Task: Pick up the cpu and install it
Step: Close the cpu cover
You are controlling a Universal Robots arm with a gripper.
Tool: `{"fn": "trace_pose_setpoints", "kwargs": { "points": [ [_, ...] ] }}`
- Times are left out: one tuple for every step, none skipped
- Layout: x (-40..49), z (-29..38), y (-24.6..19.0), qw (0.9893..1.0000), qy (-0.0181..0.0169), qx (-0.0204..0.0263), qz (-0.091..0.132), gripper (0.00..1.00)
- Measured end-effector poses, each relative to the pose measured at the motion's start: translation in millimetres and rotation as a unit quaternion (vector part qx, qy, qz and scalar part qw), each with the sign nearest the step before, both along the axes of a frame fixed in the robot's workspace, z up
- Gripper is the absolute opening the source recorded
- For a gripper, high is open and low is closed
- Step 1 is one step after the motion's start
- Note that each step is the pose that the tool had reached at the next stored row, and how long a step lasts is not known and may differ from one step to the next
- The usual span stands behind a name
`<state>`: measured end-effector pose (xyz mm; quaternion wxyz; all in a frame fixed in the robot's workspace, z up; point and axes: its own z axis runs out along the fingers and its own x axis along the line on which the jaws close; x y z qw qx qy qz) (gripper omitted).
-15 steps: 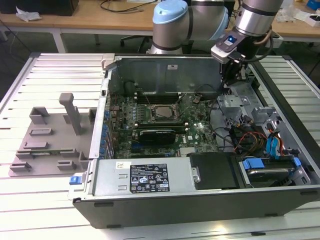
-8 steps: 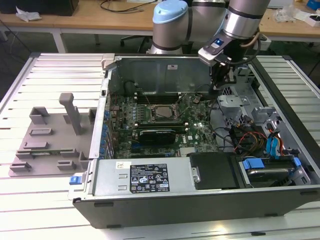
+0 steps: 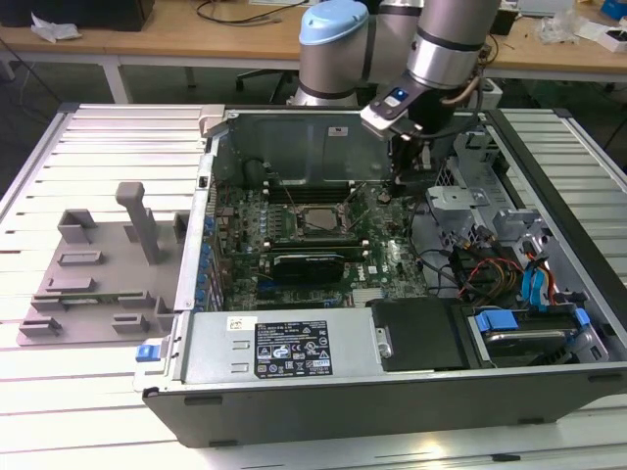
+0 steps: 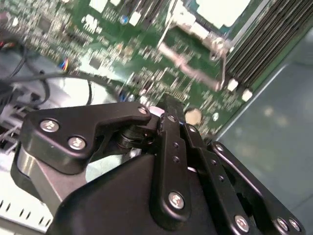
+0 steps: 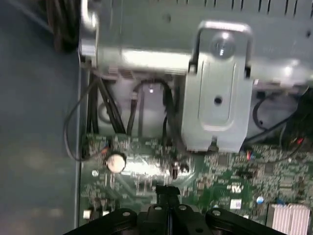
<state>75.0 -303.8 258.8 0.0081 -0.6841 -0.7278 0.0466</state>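
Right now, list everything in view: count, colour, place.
table: one, white slats, under everything
case: one, grey and black, open, on the table
tray: one, grey, on the table, at the exterior view's left of the case
motherboard: one, green, inside the case
cpu: one, pale silver, seated mid-motherboard
cables: several, black and red, in the case at the exterior view's right
desk: one, wooden top, behind the table
arm: one, silver and pale blue, reaching into the case
gripper: one, black, shut, low over the motherboard, at the exterior view's right of the cpu
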Motion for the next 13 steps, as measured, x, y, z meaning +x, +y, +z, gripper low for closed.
{"fn": "trace_pose_setpoints", "kwargs": {
  "points": [
    [-7.2, -1.9, 0.0, 1.0, 0.0, 0.0, 0.0, 0.11],
    [-10.8, -2.5, 0.0, 1.0, 0.0, 0.0, 0.0, 0.11],
    [-14.6, -2.7, 0.0, 1.0, 0.0, 0.0, 0.0, 0.11],
    [-18.8, -2.8, 0.0, 1.0, 0.0, -0.0001, 0.0, 0.11],
    [-22.3, -2.7, 0.0, 1.0, -0.0002, -0.0001, 0.0, 0.11],
    [-25.1, -2.8, 0.0, 1.0, -0.0003, 0.0, 0.0, 0.11],
    [-26.6, -2.8, 0.0, 1.0, -0.0003, 0.0, 0.0, 0.11],
    [-29.3, -2.7, -0.1, 1.0, -0.0004, -0.0001, 0.0, 0.11],
    [-32.4, -2.8, 0.0, 1.0, -0.0004, 0.0, 0.0, 0.11],
    [-34.7, -2.8, 0.0, 1.0, -0.0004, 0.0, 0.0, 0.11],
    [-36.9, -2.8, 0.0, 1.0, -0.0004, 0.0, 0.0, 0.11],
    [-37.6, -2.8, -0.1, 1.0, -0.0004, 0.0, 0.0, 0.11],
    [-37.6, -2.8, -0.1, 1.0, -0.0004, 0.0, 0.0, 0.11]
  ]
}}
